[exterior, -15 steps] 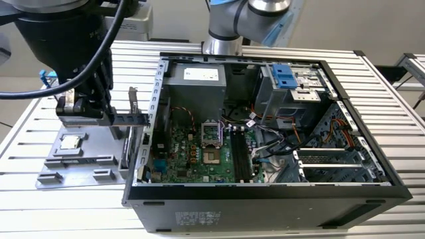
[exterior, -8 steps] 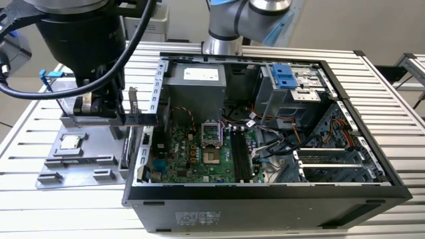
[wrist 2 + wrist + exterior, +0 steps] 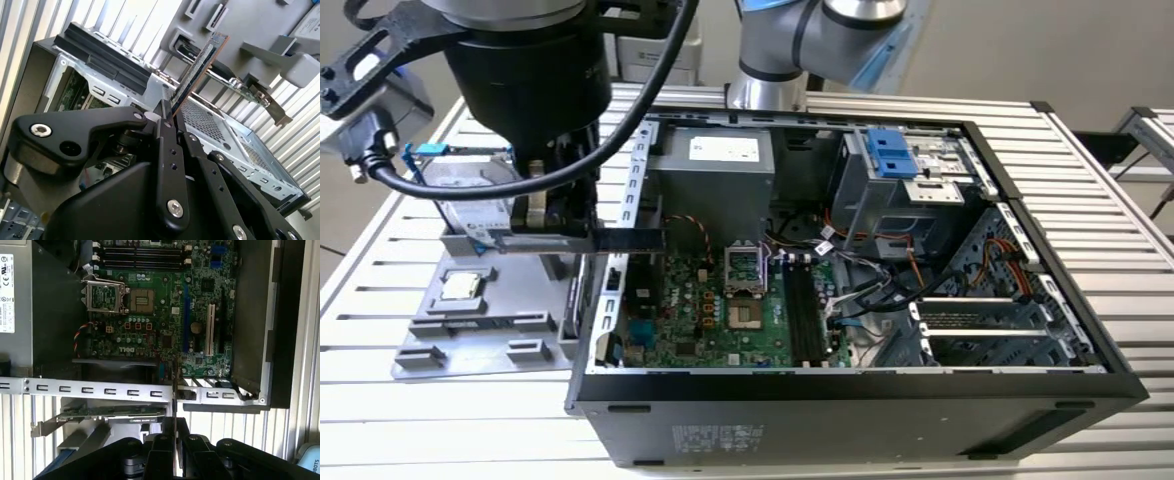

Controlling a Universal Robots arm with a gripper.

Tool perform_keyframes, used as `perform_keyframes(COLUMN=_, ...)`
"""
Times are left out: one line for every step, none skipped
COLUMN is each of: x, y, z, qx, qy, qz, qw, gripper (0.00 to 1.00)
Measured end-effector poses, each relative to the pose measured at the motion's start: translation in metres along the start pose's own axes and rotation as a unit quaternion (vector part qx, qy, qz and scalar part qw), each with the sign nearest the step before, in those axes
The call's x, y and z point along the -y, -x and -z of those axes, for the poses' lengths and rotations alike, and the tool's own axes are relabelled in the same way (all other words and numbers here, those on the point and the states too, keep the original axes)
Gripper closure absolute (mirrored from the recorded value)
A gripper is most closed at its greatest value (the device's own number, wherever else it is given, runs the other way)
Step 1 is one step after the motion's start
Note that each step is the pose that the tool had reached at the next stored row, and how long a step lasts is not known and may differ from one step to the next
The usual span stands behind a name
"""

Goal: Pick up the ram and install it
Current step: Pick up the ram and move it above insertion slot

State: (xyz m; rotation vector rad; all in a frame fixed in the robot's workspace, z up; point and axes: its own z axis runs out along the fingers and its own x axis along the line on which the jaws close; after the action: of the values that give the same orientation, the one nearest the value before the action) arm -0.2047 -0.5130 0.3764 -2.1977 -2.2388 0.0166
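My gripper point(image 3: 587, 238) is shut on the ram point(image 3: 630, 240), a slim dark stick that juts out level over the exterior view's left wall of the open computer case point(image 3: 854, 385). In the second wrist view the ram point(image 3: 200, 65) sticks out from between the black fingers point(image 3: 170, 150), its chips and gold edge showing. In the first wrist view the ram point(image 3: 175, 390) appears edge-on as a thin line above the case wall, in front of the gripper point(image 3: 175, 432). The black memory slots point(image 3: 803, 315) on the green motherboard point(image 3: 165, 315) lie further inside the case.
A grey parts holder point(image 3: 467, 330) stands at the exterior view's left of the case, with a silver hard drive in a blue frame point(image 3: 474, 195) and a processor chip point(image 3: 460, 287). A card with a metal bracket point(image 3: 110, 412) rests in it. Power supply point(image 3: 714, 170) and cables point(image 3: 881, 260) crowd the case.
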Motion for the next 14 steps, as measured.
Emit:
perform_keyframes(x=-0.0028, y=0.0000, z=0.0000, qx=0.0000, qy=-0.0004, qz=0.000, qw=1.0000, gripper=1.00)
perform_keyframes(x=-0.0055, y=0.0001, z=0.0001, qx=0.0000, qy=-0.0008, qz=0.000, qw=1.0000, gripper=1.00)
perform_keyframes(x=-0.0079, y=0.0001, z=0.0001, qx=0.0000, qy=-0.0011, qz=0.001, qw=1.0000, gripper=1.00)
perform_keyframes(x=-0.0100, y=0.0002, z=0.0001, qx=0.0000, qy=-0.0015, qz=0.001, qw=1.0000, gripper=1.00)
perform_keyframes(x=-0.0123, y=0.0002, z=0.0001, qx=0.0000, qy=-0.0018, qz=0.001, qw=1.0000, gripper=1.00)
perform_keyframes(x=-0.0144, y=0.0003, z=0.0002, qx=0.0000, qy=-0.0021, qz=0.001, qw=1.0000, gripper=1.00)
perform_keyframes(x=-0.0161, y=0.0003, z=0.0001, qx=-0.0001, qy=-0.0022, qz=0.001, qw=1.0000, gripper=1.00)
perform_keyframes(x=-0.0176, y=0.0003, z=0.0002, qx=0.0000, qy=-0.0023, qz=0.001, qw=1.0000, gripper=1.00)
perform_keyframes(x=-0.0187, y=0.0003, z=0.0002, qx=0.0000, qy=-0.0023, qz=0.001, qw=1.0000, gripper=1.00)
perform_keyframes(x=-0.0196, y=0.0004, z=0.0002, qx=0.0000, qy=-0.0023, qz=0.001, qw=1.0000, gripper=1.00)
perform_keyframes(x=-0.0198, y=0.0004, z=0.0002, qx=0.0000, qy=-0.0023, qz=0.001, qw=1.0000, gripper=1.00)
perform_keyframes(x=-0.0198, y=0.0004, z=0.0002, qx=-0.0001, qy=-0.0023, qz=0.001, qw=1.0000, gripper=1.00)
perform_keyframes(x=-0.0198, y=0.0004, z=0.0002, qx=-0.0001, qy=-0.0023, qz=0.001, qw=1.0000, gripper=1.00)
perform_keyframes(x=-0.0199, y=0.0004, z=0.0002, qx=-0.0001, qy=-0.0023, qz=0.001, qw=1.0000, gripper=1.00)
